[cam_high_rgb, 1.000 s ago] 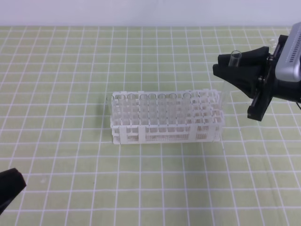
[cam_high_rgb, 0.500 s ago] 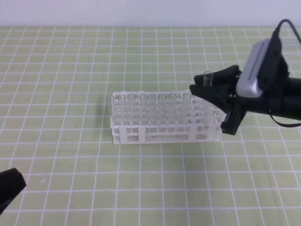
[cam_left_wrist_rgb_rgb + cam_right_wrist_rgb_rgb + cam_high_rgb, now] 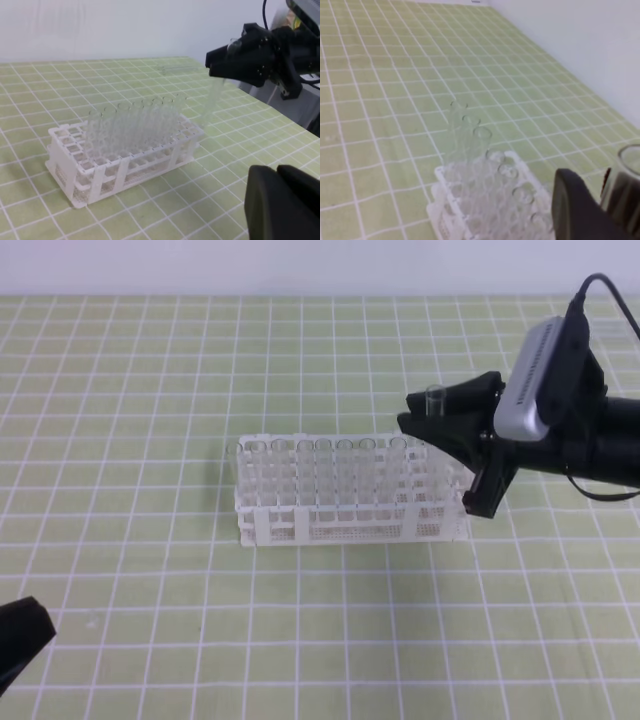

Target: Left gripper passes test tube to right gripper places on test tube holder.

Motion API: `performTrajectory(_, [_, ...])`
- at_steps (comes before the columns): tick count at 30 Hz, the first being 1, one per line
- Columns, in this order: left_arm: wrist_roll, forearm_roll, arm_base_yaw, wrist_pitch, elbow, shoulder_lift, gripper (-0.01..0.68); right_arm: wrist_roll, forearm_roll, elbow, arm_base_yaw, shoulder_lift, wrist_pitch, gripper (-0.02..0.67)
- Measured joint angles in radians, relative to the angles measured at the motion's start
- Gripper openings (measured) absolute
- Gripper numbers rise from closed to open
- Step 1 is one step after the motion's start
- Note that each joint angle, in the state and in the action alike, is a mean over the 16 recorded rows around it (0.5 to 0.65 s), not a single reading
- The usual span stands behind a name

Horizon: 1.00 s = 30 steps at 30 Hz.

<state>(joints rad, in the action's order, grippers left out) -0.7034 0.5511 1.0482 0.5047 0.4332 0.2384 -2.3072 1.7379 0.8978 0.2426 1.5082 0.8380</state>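
The white test tube holder (image 3: 440, 523) stands mid-table with several clear tubes upright in its left and middle holes. My right gripper (image 3: 432, 416) hangs over the holder's right end, shut on the test tube (image 3: 435, 396), whose open rim sticks up above the fingers. In the left wrist view the test tube (image 3: 214, 100) hangs upright below the right gripper (image 3: 235, 55), its rounded end close to the far corner of the holder (image 3: 75, 192). My left gripper (image 3: 18, 640) sits low at the near left, fingers (image 3: 280, 205) together and holding nothing.
A green gridded mat (image 3: 150, 370) covers the table, with a white wall along the back. The right arm's black body and cable (image 3: 600, 440) stretch off to the right of the holder. The right wrist view looks down on the racked tubes (image 3: 482, 137).
The right gripper has carried the test tube leftward and a little down, from beside the holder's right end to over it. The left gripper has stayed still.
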Motion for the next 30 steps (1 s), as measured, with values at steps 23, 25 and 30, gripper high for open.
performTrajectory(23, [0.0,0.001,0.0,-0.002,0.0,0.001,0.005,0.341,-0.002,0.069,0.038,-0.053,-0.392,0.09])
performTrajectory(25, [0.0,0.001,0.0,-0.001,0.0,0.0,0.005,0.407,-0.02,0.073,0.051,-0.056,-0.441,0.09])
performTrajectory(30, [0.0,0.001,0.0,0.0,0.0,0.0,0.005,0.638,-0.144,0.09,0.099,-0.057,-0.58,0.09])
